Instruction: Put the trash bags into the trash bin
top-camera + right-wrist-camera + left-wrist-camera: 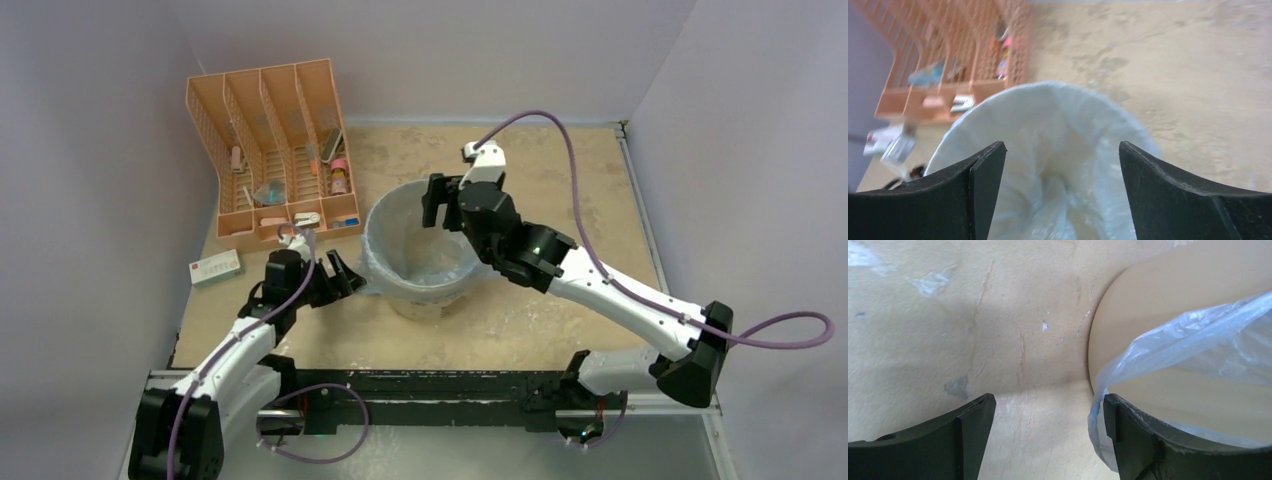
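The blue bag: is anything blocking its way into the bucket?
Nothing visible does. The bag already sits inside the bucket, lining it, with its edge draped over the rim.

We see soft, even overhead light on the tan table (pixel 500 335), with only faint shadows beneath the arms. The top view is clear, slightly grainy. The right wrist view is blurred: the orange rack (pixel 948 65) and the trash bag (pixel 1058 150) smear. The left wrist view is sharp, with a grey shadow beside the trash bin (pixel 1158 305).
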